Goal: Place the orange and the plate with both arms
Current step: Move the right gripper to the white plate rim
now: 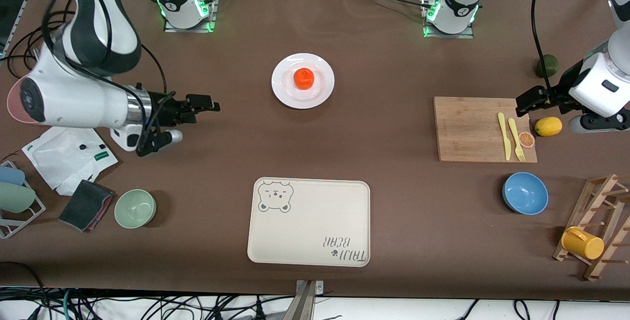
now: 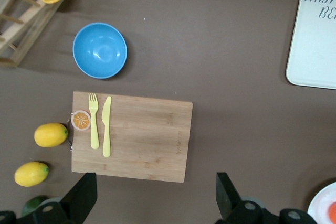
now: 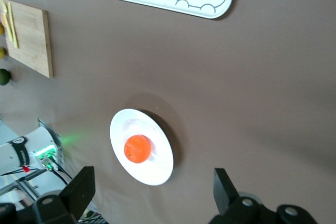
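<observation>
From the front, you're looking at a brown table [image 1: 393,202] with the orange [image 1: 303,78] sitting in the middle of the plate [image 1: 302,80], the beige bear tray [image 1: 309,221] lying nearer the camera, while your right gripper [image 1: 209,106] is hovering open-jawed over bare cloth and your left gripper [image 1: 526,103] is hanging over the cutting board [image 1: 472,128], jaws apart. Your left wrist view is showing spread fingers [image 2: 84,195] above that board, with the blue bowl [image 2: 100,50] close by. Your right wrist view is showing parted fingers [image 3: 79,187] off to the side of the plate holding the orange.
</observation>
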Available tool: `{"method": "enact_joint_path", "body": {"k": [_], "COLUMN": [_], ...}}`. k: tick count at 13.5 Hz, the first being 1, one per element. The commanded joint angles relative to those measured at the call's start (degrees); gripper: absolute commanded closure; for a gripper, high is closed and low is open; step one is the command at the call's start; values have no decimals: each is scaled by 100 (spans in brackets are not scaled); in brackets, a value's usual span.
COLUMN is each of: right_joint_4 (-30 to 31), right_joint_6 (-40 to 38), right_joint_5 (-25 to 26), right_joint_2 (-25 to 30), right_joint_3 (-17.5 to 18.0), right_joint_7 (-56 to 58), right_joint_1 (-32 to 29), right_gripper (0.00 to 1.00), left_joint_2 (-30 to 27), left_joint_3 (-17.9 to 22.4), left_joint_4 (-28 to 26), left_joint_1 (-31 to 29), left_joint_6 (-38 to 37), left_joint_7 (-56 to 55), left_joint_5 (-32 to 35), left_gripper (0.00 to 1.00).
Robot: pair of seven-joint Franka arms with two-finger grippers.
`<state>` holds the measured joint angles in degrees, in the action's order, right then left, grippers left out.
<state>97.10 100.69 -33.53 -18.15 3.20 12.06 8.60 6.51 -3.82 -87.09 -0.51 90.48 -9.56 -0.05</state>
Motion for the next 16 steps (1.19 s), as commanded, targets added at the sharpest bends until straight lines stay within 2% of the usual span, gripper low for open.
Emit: {"method": "enact_joint_path", "body": {"k": [1,6,11,13,16], "right_joint_4": [466,1336,2233,2479,2682], "right_joint_6": [406,925,1637,1935,2375], "right_joint_5": [-468,-1496,-2656,-2982,-3387], "right_joint_2": [-48,-250,-443,-505,-541], "right_joint_3": [6,32,444,497,875], "right_joint_7": [453,1499,2764,3231,3268], "right_joint_1": [-25,-25,-8,-7,1], "right_gripper": [0,0,0,0,0], "left_joint_2": [-624,-546,-510,-510,-519], "left_joint_3": [374,347,330,321,268], "left_joint_4": [-922,-767,-731,-722,-687], "left_joint_1": [183,174,183,183,191], "left_joint_6": [416,295,216,216,198], "left_joint_7": [304,719,736,736,718], "left_joint_5": [-285,-197,-180,-101,-13], "left_gripper": [0,0,0,0,0]}}
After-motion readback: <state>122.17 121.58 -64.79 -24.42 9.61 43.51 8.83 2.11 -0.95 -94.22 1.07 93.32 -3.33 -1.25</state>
